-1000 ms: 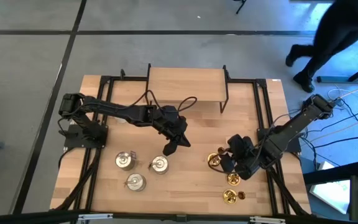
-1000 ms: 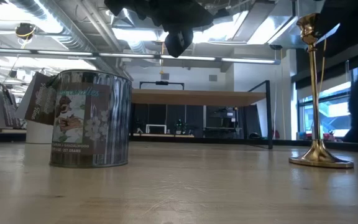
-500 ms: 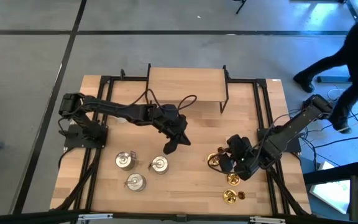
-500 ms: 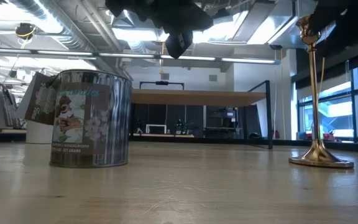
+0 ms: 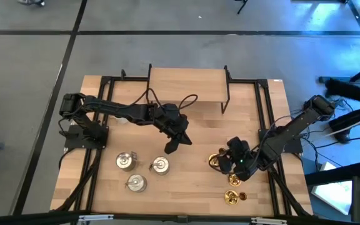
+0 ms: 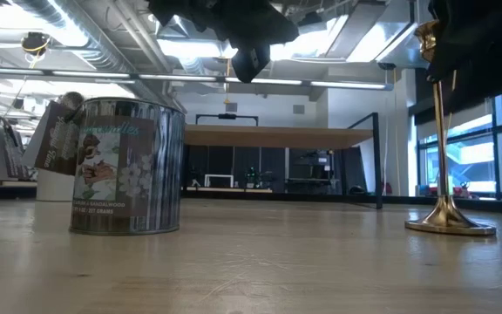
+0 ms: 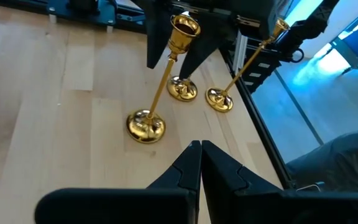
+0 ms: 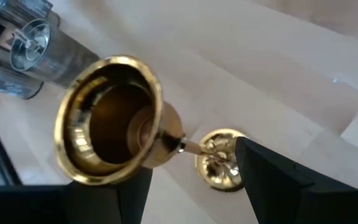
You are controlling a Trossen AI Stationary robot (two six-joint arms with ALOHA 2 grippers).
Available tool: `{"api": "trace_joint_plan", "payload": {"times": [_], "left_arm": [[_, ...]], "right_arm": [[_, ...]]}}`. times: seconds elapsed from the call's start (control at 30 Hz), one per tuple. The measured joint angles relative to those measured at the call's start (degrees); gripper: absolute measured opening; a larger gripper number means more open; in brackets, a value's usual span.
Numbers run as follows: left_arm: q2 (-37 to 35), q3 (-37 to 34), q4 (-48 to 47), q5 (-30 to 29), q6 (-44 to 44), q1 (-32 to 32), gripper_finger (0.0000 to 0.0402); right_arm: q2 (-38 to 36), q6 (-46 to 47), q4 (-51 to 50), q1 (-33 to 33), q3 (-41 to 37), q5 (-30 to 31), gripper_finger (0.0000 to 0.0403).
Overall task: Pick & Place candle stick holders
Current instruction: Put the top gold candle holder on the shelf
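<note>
High view: a wooden table (image 5: pixel 186 187) is shown with two dark arms over it.

Right gripper (image 5: pixel 232 164): positioned over the right half of the table, at the top of a brass candle stick holder (image 5: pixel 216 160). In the right wrist view its two fingers (image 8: pixel 278 180) are spread apart, with the holder's cup (image 8: pixel 112 121) between them and the round base (image 8: pixel 219 158) seen beyond; contact between fingers and cup cannot be told.

Second brass holder (image 5: pixel 234 180) and third brass holder (image 5: pixel 231 198): stood just beside the right gripper, toward the table's front edge. In the left wrist view all three gold holders are upright.

Left gripper (image 5: pixel 172 147): held above the table's middle, fingers pressed together and gripping nothing, as seen in the left wrist view (image 7: pixel 200 163).

Silvery candle tins, three: one (image 5: pixel 160 165) just below the left gripper, one (image 5: pixel 125 162) further toward the left arm's base, one (image 5: pixel 135 182) nearer the front edge.

Wooden shelf (image 5: pixel 187 84): set at the table's rear, well apart from both grippers.
</note>
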Motion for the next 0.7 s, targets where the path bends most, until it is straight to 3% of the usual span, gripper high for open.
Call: {"api": "trace_joint_plan", "payload": {"times": [0.37, 0.7], "left_arm": [[0.0, 0.0, 0.0, 0.6, 0.4, 1.3, 0.0006], [0.0, 0.0, 0.0, 1.0, 1.0, 3.1, 0.0006]], "right_arm": [[0.4, -0.4, -0.8, 0.0, 0.0, 0.5, 0.0230], [5.9, 1.2, 3.8, 0.0, 0.0, 1.5, 0.0230]]}}
